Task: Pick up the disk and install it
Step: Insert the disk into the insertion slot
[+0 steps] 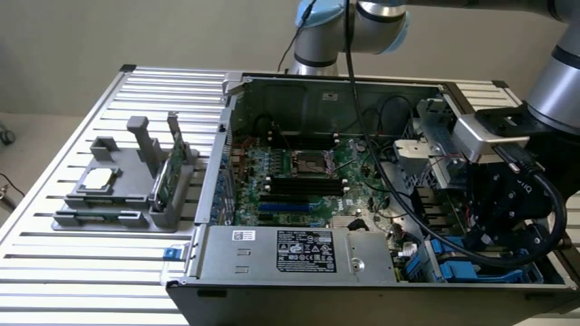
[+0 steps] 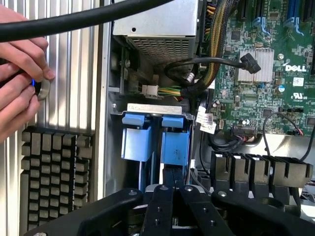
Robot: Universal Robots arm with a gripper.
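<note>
**End effector shut at the drive bay of the computer case**

The end effector [image 2: 172,179] had its fingers pressed together, with nothing visibly pinched between them. Their tips pointed at the blue end tab of the disk [image 2: 174,145] from just beside it; whether they touched it could not be told. The disk sat in the drive bay inside the computer case [image 1: 363,302], only its blue carrier end showing. A second blue carrier [image 2: 136,140] sat next to it in the same bay.

The black body of the end effector reached down into the case at the corner on the exterior view's right, near the power supply [image 1: 299,252]. The arm [image 1: 553,88] rose steeply from there, its wrist above the case rim, and its upper links bent back behind the case.

Outside the case wall, a person's hand [image 2: 19,83] hovered over the ribbed worktop [image 1: 91,272], closed round a small round object [image 2: 43,90]. A grey parts holder [image 1: 118,204] stood on the worktop beside the case.
</note>
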